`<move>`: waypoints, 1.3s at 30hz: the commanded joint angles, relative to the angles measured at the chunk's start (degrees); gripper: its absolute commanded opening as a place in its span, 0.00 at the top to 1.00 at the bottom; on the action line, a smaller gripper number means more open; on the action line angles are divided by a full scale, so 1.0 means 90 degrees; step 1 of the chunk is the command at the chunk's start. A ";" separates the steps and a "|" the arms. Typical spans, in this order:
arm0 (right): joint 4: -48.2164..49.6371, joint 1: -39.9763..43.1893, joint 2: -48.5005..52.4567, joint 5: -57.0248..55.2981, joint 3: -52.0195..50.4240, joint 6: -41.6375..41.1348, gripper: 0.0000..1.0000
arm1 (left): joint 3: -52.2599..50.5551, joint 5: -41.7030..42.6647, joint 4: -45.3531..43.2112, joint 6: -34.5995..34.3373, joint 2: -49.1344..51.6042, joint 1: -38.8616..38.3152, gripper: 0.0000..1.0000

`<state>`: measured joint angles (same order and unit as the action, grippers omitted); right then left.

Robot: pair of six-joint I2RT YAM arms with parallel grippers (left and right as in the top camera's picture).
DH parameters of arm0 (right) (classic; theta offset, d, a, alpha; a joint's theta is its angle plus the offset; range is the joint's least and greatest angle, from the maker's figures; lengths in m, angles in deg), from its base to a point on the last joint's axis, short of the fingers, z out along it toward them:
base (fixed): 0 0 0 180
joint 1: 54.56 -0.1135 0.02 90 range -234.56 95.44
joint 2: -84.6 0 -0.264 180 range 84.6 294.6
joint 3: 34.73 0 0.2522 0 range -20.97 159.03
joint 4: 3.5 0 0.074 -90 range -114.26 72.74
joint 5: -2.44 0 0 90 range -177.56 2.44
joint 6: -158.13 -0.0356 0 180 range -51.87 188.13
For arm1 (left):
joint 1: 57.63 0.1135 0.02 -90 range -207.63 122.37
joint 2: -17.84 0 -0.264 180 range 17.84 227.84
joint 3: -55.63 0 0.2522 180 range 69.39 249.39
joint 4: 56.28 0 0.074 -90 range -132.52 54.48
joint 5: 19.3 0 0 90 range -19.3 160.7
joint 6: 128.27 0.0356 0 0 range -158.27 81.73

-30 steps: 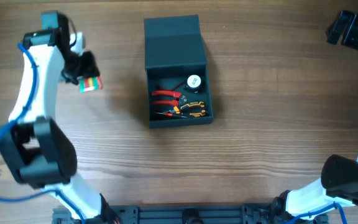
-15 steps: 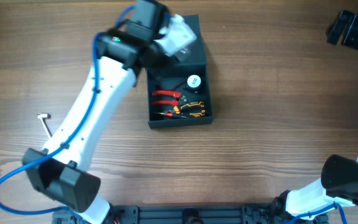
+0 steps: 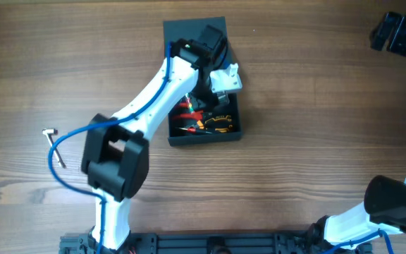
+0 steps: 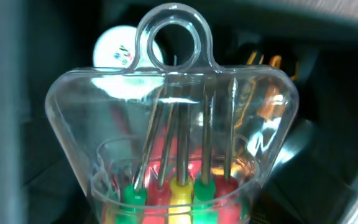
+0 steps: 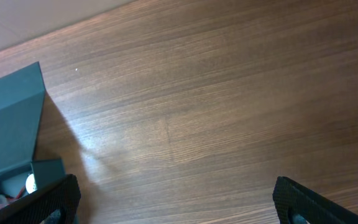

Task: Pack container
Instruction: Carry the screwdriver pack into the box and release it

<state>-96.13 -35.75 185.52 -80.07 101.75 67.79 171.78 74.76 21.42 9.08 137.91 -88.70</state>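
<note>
Container sits just toward 12 o'clock from the middle of the table in your overhead view. It is open upward, with its lid folded back toward 12 o'clock. Inside, along the 6 o'clock wall, lie yellow-handled pliers, with red handles partly hidden just at their 9 o'clock side.

Your left gripper hangs over the open box, the arm reaching in from 7 o'clock. It is clamped on a screwdriver pack, a clear plastic case with a hanging ring at its far end and green, yellow and red handles at its near end. The fingers themselves are cut off below the wrist view. Behind the pack, toward 11 o'clock in that view, you can see a white round item in the box.

Your right gripper is well apart from the container, up at the table's 2 o'clock corner. Its fingers are spread wide over bare wood.

An L-shaped metal tool lies on the table at the container's 8 o'clock, well clear of it.
</note>
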 commanded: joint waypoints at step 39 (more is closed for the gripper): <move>-0.0022 -0.0027 -0.0238 0.0032 -0.0051 0.0160 0.00 | 0.0073 -0.0270 0.0508 -0.1001 -0.1171 0.0430 0.00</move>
<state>-96.17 -35.75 185.52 -80.07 101.75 68.20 171.78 75.06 25.47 4.62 134.74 -86.85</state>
